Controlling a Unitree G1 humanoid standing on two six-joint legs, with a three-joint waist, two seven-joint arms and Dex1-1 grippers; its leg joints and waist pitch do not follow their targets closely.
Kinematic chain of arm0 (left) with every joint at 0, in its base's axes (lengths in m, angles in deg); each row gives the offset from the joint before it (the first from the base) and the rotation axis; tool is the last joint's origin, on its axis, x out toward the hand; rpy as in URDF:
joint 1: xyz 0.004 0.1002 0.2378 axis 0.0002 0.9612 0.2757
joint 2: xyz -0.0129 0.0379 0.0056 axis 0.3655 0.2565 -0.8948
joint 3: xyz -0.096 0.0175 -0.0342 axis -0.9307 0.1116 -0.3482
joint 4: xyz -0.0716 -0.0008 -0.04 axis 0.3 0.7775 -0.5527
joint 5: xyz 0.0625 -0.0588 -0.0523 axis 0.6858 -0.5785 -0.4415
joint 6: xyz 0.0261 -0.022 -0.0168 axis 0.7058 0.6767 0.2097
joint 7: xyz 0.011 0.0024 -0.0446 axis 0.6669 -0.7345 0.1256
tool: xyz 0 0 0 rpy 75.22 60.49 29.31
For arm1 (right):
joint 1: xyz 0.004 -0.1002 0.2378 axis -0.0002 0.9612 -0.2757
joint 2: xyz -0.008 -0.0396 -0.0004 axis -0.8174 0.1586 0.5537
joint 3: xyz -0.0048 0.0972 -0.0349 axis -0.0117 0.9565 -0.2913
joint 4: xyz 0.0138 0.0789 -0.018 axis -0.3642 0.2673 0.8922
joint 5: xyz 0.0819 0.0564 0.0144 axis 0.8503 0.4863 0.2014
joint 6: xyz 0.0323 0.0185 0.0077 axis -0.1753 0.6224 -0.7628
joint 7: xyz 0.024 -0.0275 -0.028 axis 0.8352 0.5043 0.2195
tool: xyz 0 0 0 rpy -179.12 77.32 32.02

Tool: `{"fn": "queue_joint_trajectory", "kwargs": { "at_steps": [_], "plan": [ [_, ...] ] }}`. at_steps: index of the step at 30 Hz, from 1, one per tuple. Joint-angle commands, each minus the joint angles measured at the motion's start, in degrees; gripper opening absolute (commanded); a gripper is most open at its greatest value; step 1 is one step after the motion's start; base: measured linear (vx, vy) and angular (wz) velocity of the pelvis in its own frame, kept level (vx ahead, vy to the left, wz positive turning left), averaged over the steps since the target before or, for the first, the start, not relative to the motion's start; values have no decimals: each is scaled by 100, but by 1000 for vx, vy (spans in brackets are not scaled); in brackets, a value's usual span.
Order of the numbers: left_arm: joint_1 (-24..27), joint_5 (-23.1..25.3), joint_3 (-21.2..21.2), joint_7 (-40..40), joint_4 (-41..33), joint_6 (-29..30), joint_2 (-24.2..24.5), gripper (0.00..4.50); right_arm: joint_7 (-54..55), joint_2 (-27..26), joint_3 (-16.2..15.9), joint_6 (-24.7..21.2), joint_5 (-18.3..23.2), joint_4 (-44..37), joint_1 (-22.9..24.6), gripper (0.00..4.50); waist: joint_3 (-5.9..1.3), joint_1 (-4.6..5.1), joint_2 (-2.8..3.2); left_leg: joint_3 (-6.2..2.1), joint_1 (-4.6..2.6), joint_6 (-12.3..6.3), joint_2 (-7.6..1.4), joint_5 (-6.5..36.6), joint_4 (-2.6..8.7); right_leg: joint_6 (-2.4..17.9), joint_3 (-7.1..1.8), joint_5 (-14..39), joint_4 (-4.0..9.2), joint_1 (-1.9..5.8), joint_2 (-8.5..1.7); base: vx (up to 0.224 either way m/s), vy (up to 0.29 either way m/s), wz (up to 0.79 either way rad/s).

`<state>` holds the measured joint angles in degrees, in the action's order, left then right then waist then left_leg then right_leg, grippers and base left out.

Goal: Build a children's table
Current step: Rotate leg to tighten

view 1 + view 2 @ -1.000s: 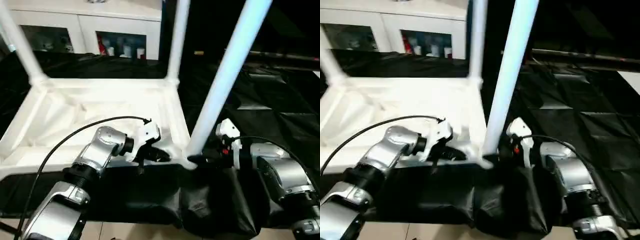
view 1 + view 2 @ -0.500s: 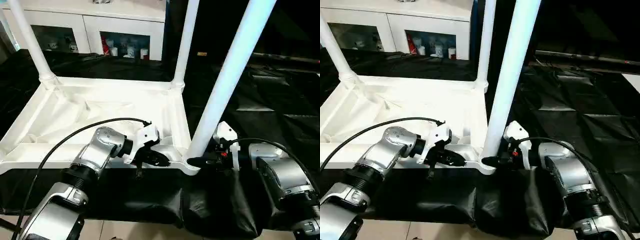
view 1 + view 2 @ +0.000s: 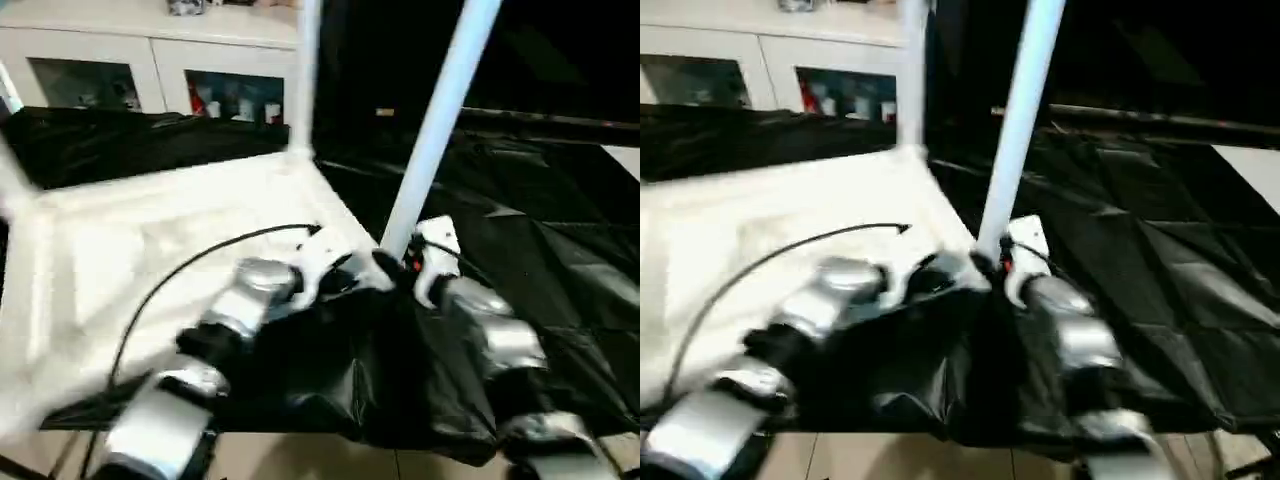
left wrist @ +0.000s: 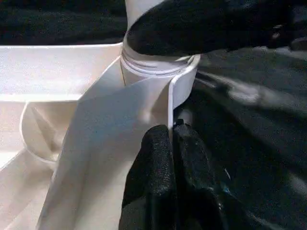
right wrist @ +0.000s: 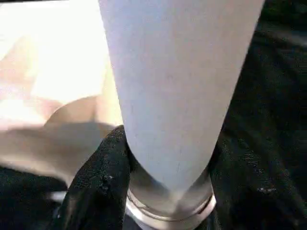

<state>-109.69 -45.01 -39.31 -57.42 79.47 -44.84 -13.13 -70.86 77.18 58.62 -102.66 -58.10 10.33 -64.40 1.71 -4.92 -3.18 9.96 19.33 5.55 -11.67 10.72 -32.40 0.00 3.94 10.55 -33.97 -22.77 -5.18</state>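
Black cloth (image 3: 560, 260) drapes the worktable under an upturned white tabletop (image 3: 130, 250). Right gripper (image 5: 165, 177): its two black fingers (image 5: 103, 182) flank the foot of the near leg (image 3: 430, 130), closed around it just above the corner socket (image 4: 158, 72). That leg's long axis rises steeply from the tabletop's near right corner, directly ahead of the claw. Left gripper (image 4: 170, 158): clenched, pinching the thin rim wall just beside the same socket. Judged: seating depends on turning the leg about its long axis.
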Motion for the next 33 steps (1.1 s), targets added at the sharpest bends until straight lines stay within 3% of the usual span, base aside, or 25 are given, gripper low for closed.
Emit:
{"fn": "queue_joint_trajectory", "kwargs": {
  "at_steps": [1,3,5,11,14,16,17,19,21,23,27,31,33],
  "plan": [
    [-73,-39,127,25,8,-65,-373,0,-99,-365,-341,-181,-21,393,135,197,-206,3,33,-58,12,2,-111,1993,448,576,-214,2624,578,150,-312,0,0,0],
    [-36,15,241,-40,-31,-72,-462,0,-285,-503,-487,-97,-40,352,114,197,-208,-7,22,-53,31,-46,-117,1912,456,552,-220,2504,570,163,-306,0,0,0],
    [-64,80,297,20,66,-129,-488,0,-414,-584,-565,-12,-75,409,59,252,-208,-9,29,-52,38,-63,-120,1865,462,573,-225,2441,559,170,-306,0,0,0],
    [-117,156,327,-95,162,-251,-262,0,-910,-287,-791,48,-151,316,87,310,-203,-13,26,-53,37,-76,-126,1945,471,596,-225,2447,563,175,-309,0,0,0],
    [-25,149,504,-951,8,-370,68,0,-1801,154,-965,-15,-71,-46,224,310,-214,-35,21,-60,62,-168,-127,1841,474,562,-231,2377,561,211,-321,0,0,0],
    [76,118,614,-1577,-142,-491,331,0,-2505,590,-1113,-80,-12,-348,339,310,-231,-53,27,-59,79,-221,-142,1616,469,624,-237,2032,521,250,-318,0,0,0],
    [87,108,624,-1652,-162,-487,363,0,-2591,650,-1131,-89,-4,-388,354,310,-231,-44,23,-36,70,-264,-151,1512,447,764,-251,1673,480,235,-305,0,0,0],
    [157,10,663,-2073,-279,-608,511,0,-3067,950,-1222,-85,53,-620,455,310,-264,-48,34,-31,78,-264,-153,1218,421,1005,-238,1081,404,276,-298,0,0,0],
    [248,-123,714,-2567,-482,-601,699,0,-3580,1256,-1331,-65,115,-875,569,310,-268,-62,39,1,67,-389,-146,910,378,1287,-240,344,328,291,-280,0,0,0],
    [328,-280,748,-3025,-681,-577,861,0,-4024,1502,-1421,-65,179,-1087,661,310,-266,-65,32,6,70,-483,-152,840,365,1409,-240,128,297,312,-288,0,0,0],
    [347,-339,771,-3476,-780,-502,1071,0,-4667,1841,-1583,-212,275,-1390,774,310,-244,-138,50,24,43,-477,-189,935,373,1499,-228,286,299,306,-285,0,0,0],
    [366,-337,795,-3670,-848,-431,1185,0,-4795,1887,-1628,-209,260,-1416,771,310,-227,-169,49,19,27,-292,-192,1232,402,1310,-240,1004,363,288,-318,0,0,0],
    [381,-350,768,-3674,-885,-414,1213,0,-4844,1862,-1652,-260,312,-1461,777,310,-234,-168,46,9,28,-232,-183,1216,405,1248,-246,1092,366,290,-319,0,0,0]
  ]
}}
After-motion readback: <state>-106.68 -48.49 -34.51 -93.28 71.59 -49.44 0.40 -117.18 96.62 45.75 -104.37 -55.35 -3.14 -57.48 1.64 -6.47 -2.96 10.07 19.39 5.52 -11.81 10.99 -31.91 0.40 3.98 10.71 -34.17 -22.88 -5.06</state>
